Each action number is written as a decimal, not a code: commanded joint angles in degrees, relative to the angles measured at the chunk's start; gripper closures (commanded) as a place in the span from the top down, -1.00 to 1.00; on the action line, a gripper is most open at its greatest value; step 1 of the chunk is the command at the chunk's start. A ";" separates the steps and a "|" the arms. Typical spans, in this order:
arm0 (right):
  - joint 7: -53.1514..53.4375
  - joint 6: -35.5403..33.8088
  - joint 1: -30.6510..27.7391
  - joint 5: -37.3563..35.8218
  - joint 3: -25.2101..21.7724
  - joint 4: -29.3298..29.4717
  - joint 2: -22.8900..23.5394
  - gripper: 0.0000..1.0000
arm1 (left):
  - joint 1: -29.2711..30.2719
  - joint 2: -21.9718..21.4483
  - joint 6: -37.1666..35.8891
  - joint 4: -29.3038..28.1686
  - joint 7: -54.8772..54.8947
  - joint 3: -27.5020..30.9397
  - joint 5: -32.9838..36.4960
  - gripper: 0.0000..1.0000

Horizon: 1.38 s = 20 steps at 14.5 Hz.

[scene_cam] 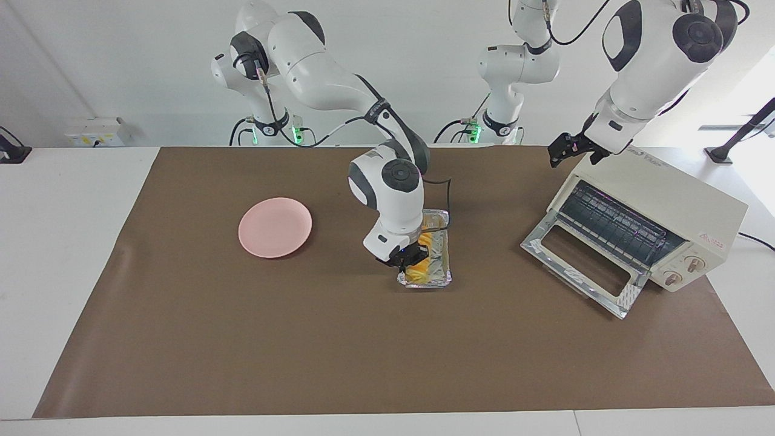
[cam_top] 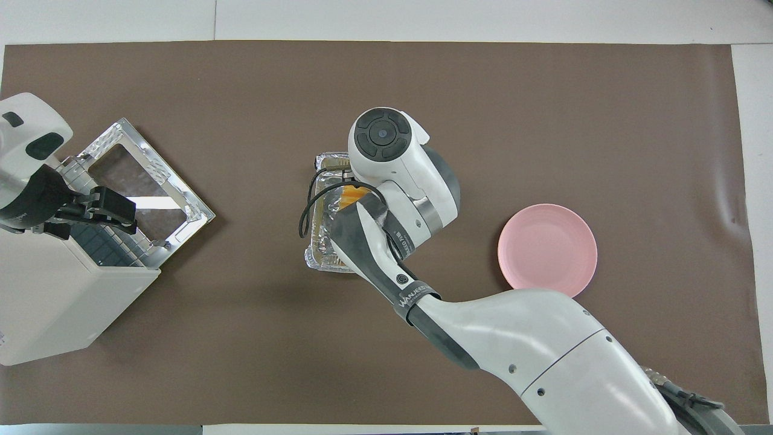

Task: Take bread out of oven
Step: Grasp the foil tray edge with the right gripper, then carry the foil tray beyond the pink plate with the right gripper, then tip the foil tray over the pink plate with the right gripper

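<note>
While the right gripper (scene_cam: 413, 257) is down at the tray (scene_cam: 447, 259) with its fingers pinched on the rim, the loaf lies in that foil tray, not in the oven (scene_cam: 657, 209). Bread long axis runs nearer-to-farther from the robots, same way as the tray's long sides; grip sits near the end farthest from the robots, on the side toward the right arm's end of the table. Only part of the loaf shows in the overhead view (cam_top: 349, 194), the rest covered by the right wrist. Which end is which, can't tell. Whether the loaf is lifted off the foil or resting on it, can't tell.

Tray (cam_top: 319, 257) holds just the bread, sits mid-mat, between the plate (scene_cam: 275, 227) and oven. Plate is pink, nothing on it, toward the right arm's end, well apart from the tray.

Oven stands toward the left arm's end, turned at an angle, door (scene_cam: 581, 265) dropped open flat onto the mat (scene_cam: 303, 339), wire rack (scene_cam: 611, 221) visible inside with nothing on it. Two knobs on the front panel beside the door.

Left gripper (scene_cam: 560, 151) hangs in the air over the oven's top corner nearest the robots, fingers spread, holding nothing, not touching the oven; in the overhead view (cam_top: 118, 211) it covers the rack and door hinge
</note>
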 commanded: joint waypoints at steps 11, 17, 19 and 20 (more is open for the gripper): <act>-29.27 -10.45 -25.91 4.46 0.62 13.69 4.46 -1.00 | -0.14 -0.91 0.87 -0.85 0.53 -0.14 1.01 1.00; -39.05 -12.03 -27.78 3.76 -2.00 24.17 15.20 -1.00 | -0.14 -1.00 0.78 -0.93 0.27 -0.14 1.01 1.00; -39.24 -11.59 -27.69 3.58 -2.36 24.08 14.94 -1.00 | 0.04 -1.08 0.69 -0.93 0.53 -0.23 1.01 1.00; -39.15 -11.85 -27.25 3.58 -2.45 23.99 14.59 -1.00 | -0.05 -1.08 0.69 -0.93 0.36 -0.14 1.01 1.00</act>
